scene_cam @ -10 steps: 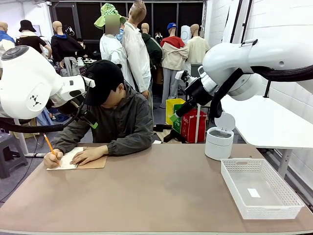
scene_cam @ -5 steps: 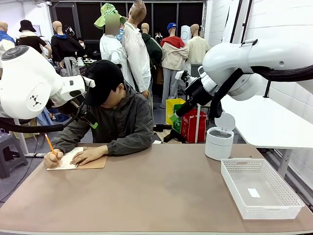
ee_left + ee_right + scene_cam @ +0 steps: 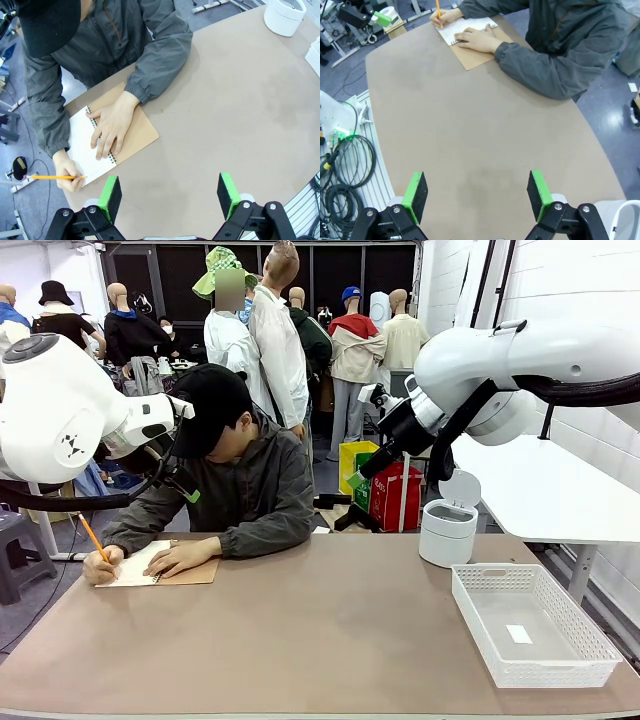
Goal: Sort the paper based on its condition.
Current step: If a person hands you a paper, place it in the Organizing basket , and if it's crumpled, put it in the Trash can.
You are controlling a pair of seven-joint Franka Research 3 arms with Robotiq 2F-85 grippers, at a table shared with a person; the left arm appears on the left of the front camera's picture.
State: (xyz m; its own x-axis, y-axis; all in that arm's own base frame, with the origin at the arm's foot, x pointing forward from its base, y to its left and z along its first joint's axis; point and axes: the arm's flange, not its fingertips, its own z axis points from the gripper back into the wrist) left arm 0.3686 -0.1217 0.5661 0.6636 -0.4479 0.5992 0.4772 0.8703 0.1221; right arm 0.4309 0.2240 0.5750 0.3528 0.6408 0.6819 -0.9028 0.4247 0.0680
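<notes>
Even, bright indoor light falls from overhead across my tabletop [image 3: 330, 630], and its brown surface looks matte with only a faint paler sheen toward the middle. Shadows are soft and short: a dim one sits under the person's forearm [image 3: 265, 538] at the far left corner. The front view is sharp on the tabletop, while my own white arm shells close to the lens look a little soft and nearly blown out. The hall behind is darker. Both wrist views bow at the edges, bending the tabletop's rim [image 3: 370, 125] into a curve, and my green pads [image 3: 109, 196] at the bottom stay crisp.
</notes>
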